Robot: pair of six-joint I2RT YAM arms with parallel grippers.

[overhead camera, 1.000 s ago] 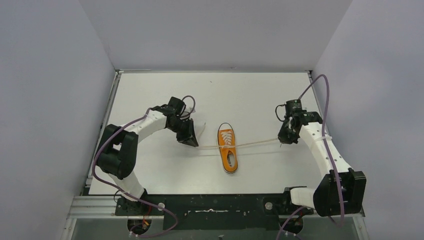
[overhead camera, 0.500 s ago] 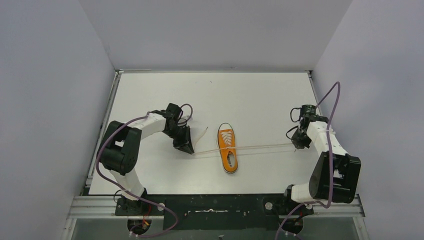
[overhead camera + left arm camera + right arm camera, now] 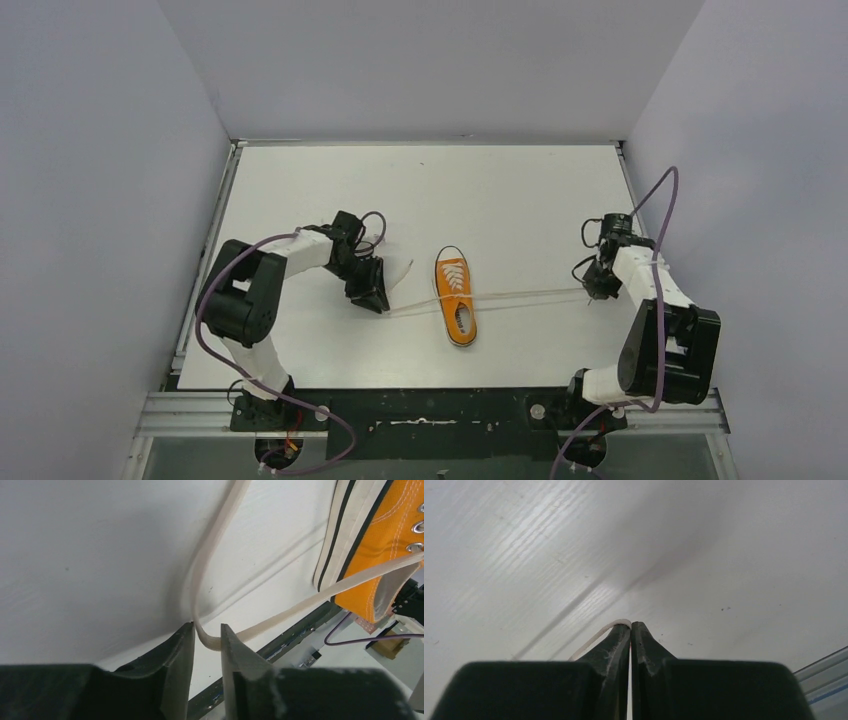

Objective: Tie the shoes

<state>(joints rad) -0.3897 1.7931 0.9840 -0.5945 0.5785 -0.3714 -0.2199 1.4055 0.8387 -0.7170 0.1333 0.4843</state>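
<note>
The small orange sneaker [image 3: 455,298] with a white toe cap lies mid-table, toe pointing away; its side shows in the left wrist view [image 3: 385,545]. Its whitish lace [image 3: 520,293] runs out straight to both sides. My left gripper [image 3: 378,300] is left of the shoe, low over the table. Its jaws stand a narrow gap apart [image 3: 207,630] and the lace [image 3: 215,545] bends across that gap at the tips, unpinched. My right gripper [image 3: 592,293] is far right of the shoe, shut [image 3: 630,625] on the lace end [image 3: 594,637], which peeks out at its tips.
The white table [image 3: 300,190] is walled on three sides by grey panels. A black rail [image 3: 420,410] with the arm bases runs along the near edge. A loose lace tail [image 3: 408,266] lies just right of the left gripper.
Over the last second both grippers moved outward and the lace drew straight. In the last half second the left gripper shifted only slightly; the right arm barely moved.
</note>
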